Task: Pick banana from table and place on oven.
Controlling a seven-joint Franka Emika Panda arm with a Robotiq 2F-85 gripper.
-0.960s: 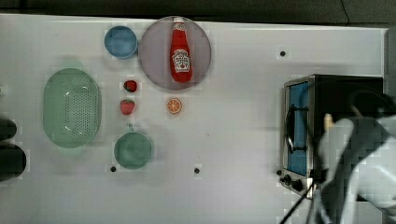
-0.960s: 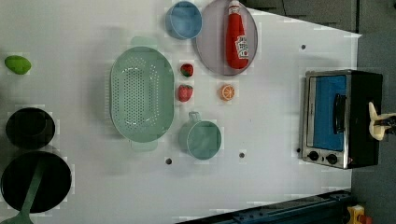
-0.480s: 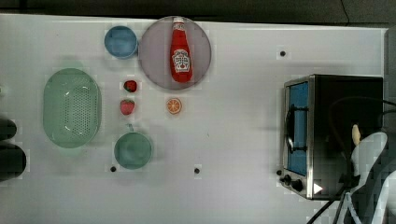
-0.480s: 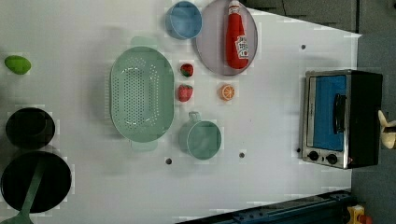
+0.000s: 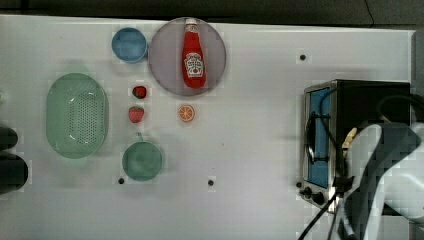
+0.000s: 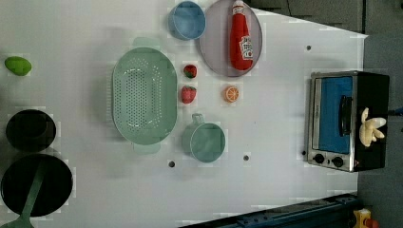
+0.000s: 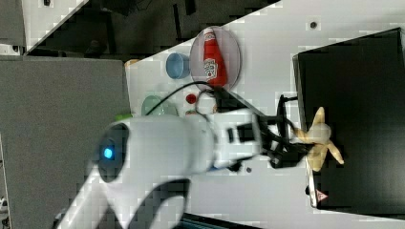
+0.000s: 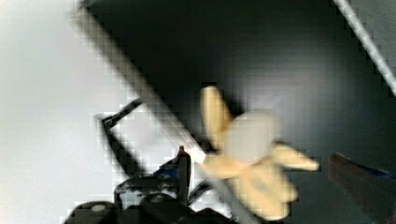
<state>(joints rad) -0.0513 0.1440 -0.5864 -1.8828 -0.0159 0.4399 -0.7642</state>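
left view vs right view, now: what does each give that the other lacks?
Left view's extras: the boxy toaster oven's blue glass door and two dark knobs, a small green round fruit, a black bowl and a black pan holding a green utensil.

Right view's extras: the white robot arm, reaching toward the oven's black top.

Shared: the pale yellow banana lying on the oven's top, the red ketchup bottle on the round grey plate, the blue bowl and the white table.
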